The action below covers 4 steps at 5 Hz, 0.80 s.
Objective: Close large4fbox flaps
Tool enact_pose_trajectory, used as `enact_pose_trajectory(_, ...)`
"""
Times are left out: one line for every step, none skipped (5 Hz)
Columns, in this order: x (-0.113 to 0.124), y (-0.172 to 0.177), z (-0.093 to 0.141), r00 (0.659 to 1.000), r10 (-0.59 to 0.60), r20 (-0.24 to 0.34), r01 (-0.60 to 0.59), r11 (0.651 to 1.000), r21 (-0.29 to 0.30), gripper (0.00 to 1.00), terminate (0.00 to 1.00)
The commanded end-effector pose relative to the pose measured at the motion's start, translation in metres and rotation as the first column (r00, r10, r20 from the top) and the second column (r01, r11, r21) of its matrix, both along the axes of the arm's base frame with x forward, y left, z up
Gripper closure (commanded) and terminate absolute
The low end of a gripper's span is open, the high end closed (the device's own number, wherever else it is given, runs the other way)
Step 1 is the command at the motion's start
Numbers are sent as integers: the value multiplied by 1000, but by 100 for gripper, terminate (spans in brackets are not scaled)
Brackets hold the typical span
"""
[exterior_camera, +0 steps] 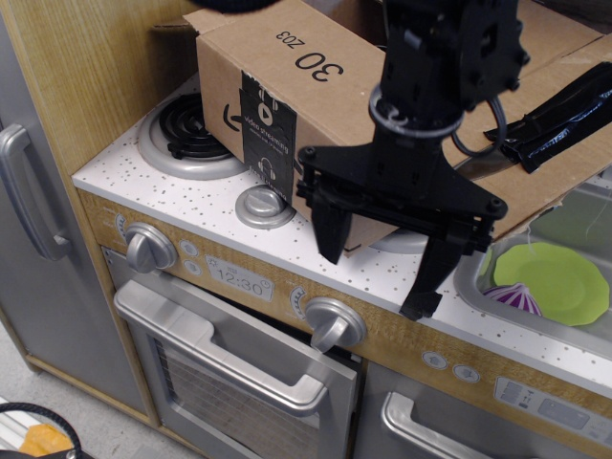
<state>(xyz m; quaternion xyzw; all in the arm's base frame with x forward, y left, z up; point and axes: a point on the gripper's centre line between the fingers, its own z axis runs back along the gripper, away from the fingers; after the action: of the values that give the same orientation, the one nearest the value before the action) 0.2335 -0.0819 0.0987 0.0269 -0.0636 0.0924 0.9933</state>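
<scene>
The large brown cardboard box (258, 91) stands on the stovetop, with black printed tape (268, 129) on its front and "30 203" print on the panel facing up. One flap (564, 167) with a black tape strip (559, 115) sticks outward to the right, over the sink. My black gripper (378, 260) hangs in front of the box's near corner, above the counter's front edge. It is open and empty, with its two fingers spread wide. The arm hides the box's opening and the other flaps.
A coil burner (182, 139) lies left of the box and a small silver disc (260, 205) in front of it. A sink (478, 273) at the right holds a green plate (555, 277) and a purple item (513, 296). Oven knobs (333, 323) and a door handle (220, 359) are below.
</scene>
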Motion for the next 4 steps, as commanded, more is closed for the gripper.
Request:
enact_pose_trajectory(19, -14, -7, 983, -26, 182, 38, 998, -60, 0, 0)
enact_pose_trajectory(27, -20, -6, 964, -54, 259, 71, 996, -57, 0, 0)
enact_pose_trajectory(37, -21, 4, 938, -111, 329, 115, 993, 9, 0, 0)
enact_pose_trajectory(47, -17, 16, 916, -170, 363, 154, 985, 71, 0, 0)
